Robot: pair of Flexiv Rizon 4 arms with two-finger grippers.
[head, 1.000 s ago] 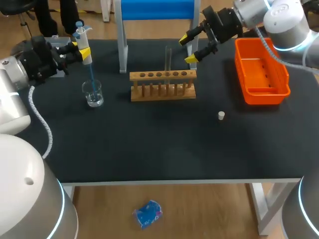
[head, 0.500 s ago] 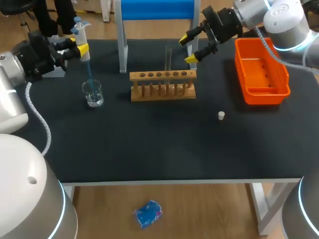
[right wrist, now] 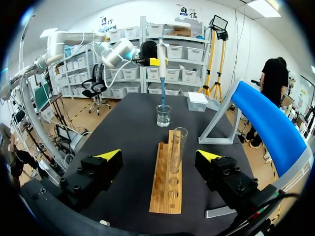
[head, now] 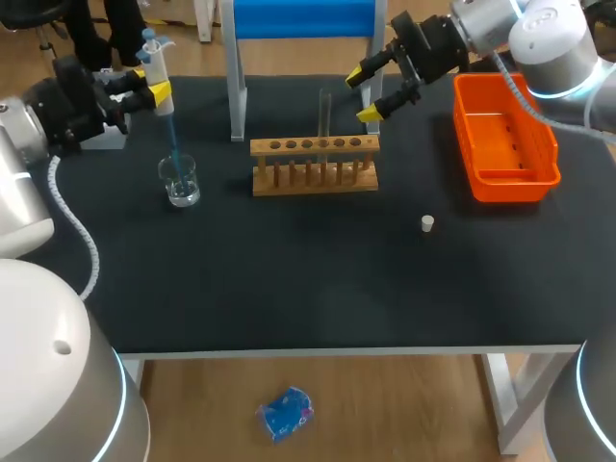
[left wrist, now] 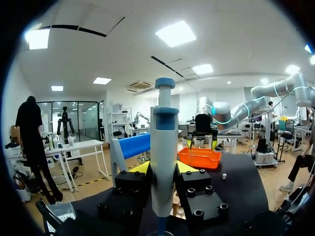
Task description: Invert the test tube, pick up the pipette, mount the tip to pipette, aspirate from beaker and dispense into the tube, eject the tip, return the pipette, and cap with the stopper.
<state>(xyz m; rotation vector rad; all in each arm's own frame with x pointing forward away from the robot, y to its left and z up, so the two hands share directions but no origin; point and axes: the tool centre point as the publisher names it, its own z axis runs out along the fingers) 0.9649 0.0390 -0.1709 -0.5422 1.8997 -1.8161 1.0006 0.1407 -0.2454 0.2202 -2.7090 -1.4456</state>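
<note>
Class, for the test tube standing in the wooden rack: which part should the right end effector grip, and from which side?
Grip the test tube by its bare upper length above the wooden rack, as its lower part sits in a hole. Likely approach level from the rack's right end, where the open right end effector faces it, one finger on each side of the upright glass.

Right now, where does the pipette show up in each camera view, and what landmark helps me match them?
Head view: pipette at the table's far left, in the left gripper, blue tip down over the beaker.
Left wrist view: pipette upright, close up, clamped in that gripper.
Right wrist view: pipette far ahead of the open right gripper, beyond the rack.
Shared landmark: the blue-topped stand.
</note>
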